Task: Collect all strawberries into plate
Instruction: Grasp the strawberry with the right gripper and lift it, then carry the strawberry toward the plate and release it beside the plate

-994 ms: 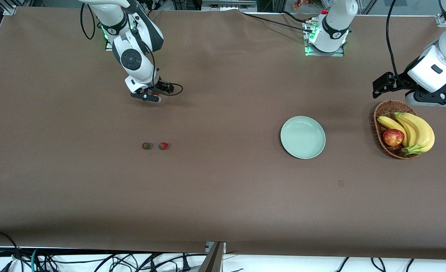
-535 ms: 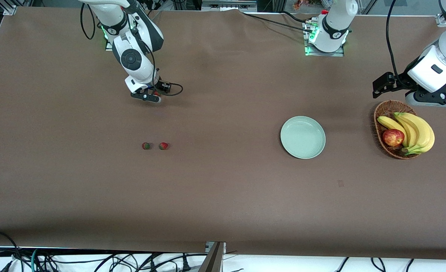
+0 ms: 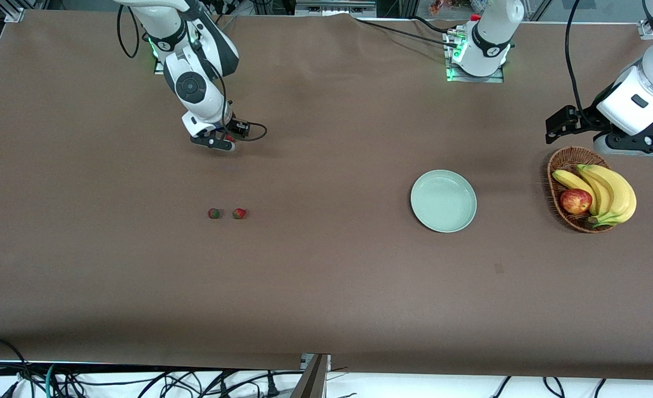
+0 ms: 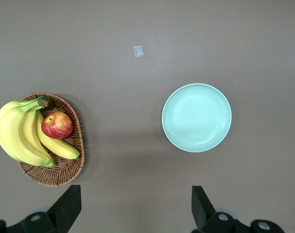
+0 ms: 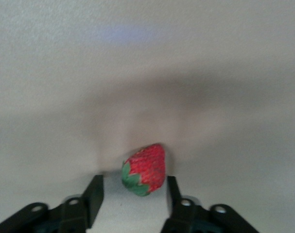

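Note:
Two strawberries (image 3: 214, 213) (image 3: 239, 213) lie side by side on the brown table. A third strawberry (image 5: 145, 170) lies on the table between the open fingers of my right gripper (image 5: 133, 191), close to one finger and apart from the other. In the front view this gripper (image 3: 215, 141) is low at the table, farther from the camera than the pair, with a bit of red (image 3: 229, 137) beside it. The mint-green plate (image 3: 443, 200) is empty; it also shows in the left wrist view (image 4: 196, 117). My left gripper (image 4: 136, 190) (image 3: 633, 145) waits open, high near the basket.
A wicker basket (image 3: 564, 160) with bananas (image 3: 608, 190) and a red apple (image 3: 575, 200) stands at the left arm's end of the table, beside the plate. A small tape mark (image 3: 499, 268) lies nearer the camera than the plate.
My right gripper has shifted very slightly over the third strawberry. The left arm, the two loose strawberries and the plate have not moved.

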`<action>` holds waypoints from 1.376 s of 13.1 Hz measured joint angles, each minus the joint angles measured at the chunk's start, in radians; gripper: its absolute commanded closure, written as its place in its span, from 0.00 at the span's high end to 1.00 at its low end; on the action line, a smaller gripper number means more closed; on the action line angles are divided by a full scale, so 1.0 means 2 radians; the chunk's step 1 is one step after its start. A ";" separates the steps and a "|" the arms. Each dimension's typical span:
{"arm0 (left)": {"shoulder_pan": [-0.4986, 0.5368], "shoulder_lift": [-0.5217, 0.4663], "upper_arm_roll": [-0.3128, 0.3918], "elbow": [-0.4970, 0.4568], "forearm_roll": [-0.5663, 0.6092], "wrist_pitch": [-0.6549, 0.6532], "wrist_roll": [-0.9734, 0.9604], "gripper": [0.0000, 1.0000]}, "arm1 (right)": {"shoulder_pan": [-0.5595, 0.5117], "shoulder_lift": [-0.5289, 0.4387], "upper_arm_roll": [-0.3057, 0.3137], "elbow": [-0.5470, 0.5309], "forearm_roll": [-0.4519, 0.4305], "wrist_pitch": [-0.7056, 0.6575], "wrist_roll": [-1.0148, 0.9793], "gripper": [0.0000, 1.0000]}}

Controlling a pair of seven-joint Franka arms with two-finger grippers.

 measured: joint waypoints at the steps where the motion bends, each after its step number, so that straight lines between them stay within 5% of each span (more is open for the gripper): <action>1: 0.000 0.000 0.000 0.000 0.000 0.000 0.000 1.00 | -0.001 0.000 -0.003 0.000 -0.001 0.000 0.000 0.63; 8: 0.000 0.000 0.000 0.000 0.000 0.000 0.000 1.00 | -0.001 -0.001 -0.013 0.000 -0.009 0.001 -0.004 0.13; 14: 0.000 0.000 0.000 0.000 0.000 0.000 0.000 1.00 | 0.000 0.003 -0.013 0.052 -0.009 -0.001 0.000 0.13; 18: 0.000 0.000 0.000 0.000 0.000 0.000 0.000 1.00 | 0.035 0.060 -0.011 0.226 -0.009 -0.102 0.051 0.14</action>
